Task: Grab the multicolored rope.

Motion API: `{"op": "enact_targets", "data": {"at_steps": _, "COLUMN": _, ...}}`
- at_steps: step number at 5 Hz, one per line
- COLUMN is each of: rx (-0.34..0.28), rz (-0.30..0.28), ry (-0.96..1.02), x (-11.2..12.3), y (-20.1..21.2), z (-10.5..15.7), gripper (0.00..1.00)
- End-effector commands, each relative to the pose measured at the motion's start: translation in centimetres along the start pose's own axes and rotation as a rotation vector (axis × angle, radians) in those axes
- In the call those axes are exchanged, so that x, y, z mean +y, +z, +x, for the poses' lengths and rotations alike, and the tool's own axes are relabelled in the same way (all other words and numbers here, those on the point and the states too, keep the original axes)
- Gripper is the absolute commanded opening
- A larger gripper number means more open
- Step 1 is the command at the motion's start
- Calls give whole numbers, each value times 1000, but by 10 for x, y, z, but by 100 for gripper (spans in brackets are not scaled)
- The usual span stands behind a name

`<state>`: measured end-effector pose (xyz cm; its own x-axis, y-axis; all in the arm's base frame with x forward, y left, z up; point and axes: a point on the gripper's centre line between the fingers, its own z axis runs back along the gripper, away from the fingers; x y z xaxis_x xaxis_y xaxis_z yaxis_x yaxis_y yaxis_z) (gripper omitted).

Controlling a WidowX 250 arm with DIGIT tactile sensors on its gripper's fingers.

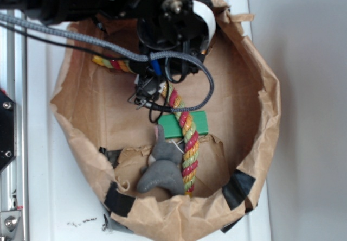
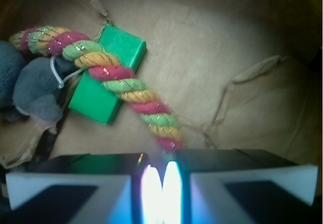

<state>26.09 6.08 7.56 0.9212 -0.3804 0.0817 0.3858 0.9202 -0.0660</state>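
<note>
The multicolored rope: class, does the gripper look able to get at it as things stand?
Probably yes. The multicolored rope lies on top of the green block, uncovered, running up to the gripper. The grey plush toy touches only its far end. Its jaws look nearly shut.

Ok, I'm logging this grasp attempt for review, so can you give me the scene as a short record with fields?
container: brown paper bag, rim rolled down, black tape patches on its outside
target: multicolored rope, red, yellow and green strands, lying across the green block
green block: flat on the bag floor, under the rope
grey plush toy: beside the rope's far end, touching it
hand: fingers almost together, rope disappears just in front of them
grasp: cannot tell whether the rope is pinched
</note>
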Motion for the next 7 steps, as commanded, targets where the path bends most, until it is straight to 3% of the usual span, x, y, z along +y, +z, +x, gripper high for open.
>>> {"op": "enact_targets", "data": {"at_steps": 1, "rx": -86, "rz": 98, "ry": -23, "x": 11, "y": -6, "z": 1, "gripper": 100}}
{"op": "enact_targets", "data": {"at_steps": 5, "rx": -83, "rz": 188, "ry": -13, "x": 20, "y": -65, "z": 13, "gripper": 100}}
{"op": "enact_targets", "data": {"at_steps": 7, "rx": -97, "rz": 188, "ry": 8, "x": 24, "y": -71, "z": 15, "gripper": 100}}
